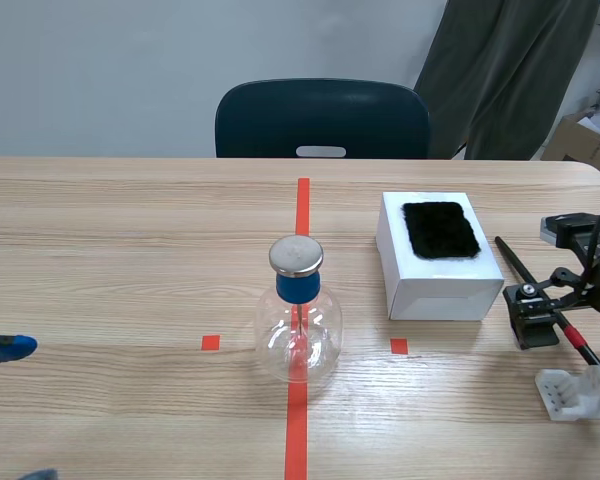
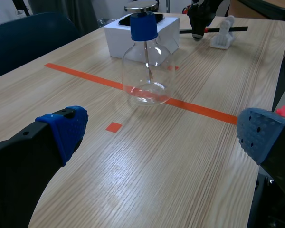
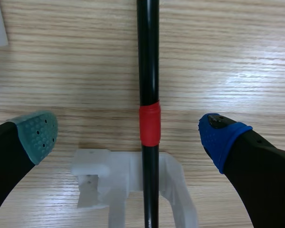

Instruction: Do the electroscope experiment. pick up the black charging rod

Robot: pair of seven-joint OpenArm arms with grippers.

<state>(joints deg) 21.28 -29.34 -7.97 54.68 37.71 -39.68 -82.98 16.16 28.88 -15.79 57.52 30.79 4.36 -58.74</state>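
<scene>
**Clerk:** Surface and room?

**Keeper:** Worktop [image 1: 110, 230], pale wood grain, marked with orange-red tape. Across it stands a dark blue chair [image 1: 320, 115] against a plain wall, with a grey-olive curtain [image 1: 510, 70] hanging to the chair's right. On the worktop: a glass flask electroscope [image 1: 298, 320] with a blue stopper and a metal disc, standing on the centre tape line. To its right is a white box [image 1: 440, 280] with a black fur pad [image 1: 440, 228] on top.

**Clerk:** The black charging rod?

**Keeper:** Black charging rod [image 3: 147, 57], one item with a red band [image 3: 149, 124], lying at the right of the worktop, just beside the white box. Its long axis runs diagonally: the far end points toward the box's right side and the near end toward the robot's right. The near part rests in a white plastic stand [image 3: 128, 185].

**Clerk:** Grippers?

**Keeper:** Right gripper [image 3: 128, 134] is spread wide and poised above the rod, which runs straight ahead between its two pads. There is bare wood on both sides, so it touches nothing and holds nothing. Left gripper [image 2: 162, 130] is also spread wide and holding nothing — raised at the left, well apart from the flask ahead of it.
</scene>
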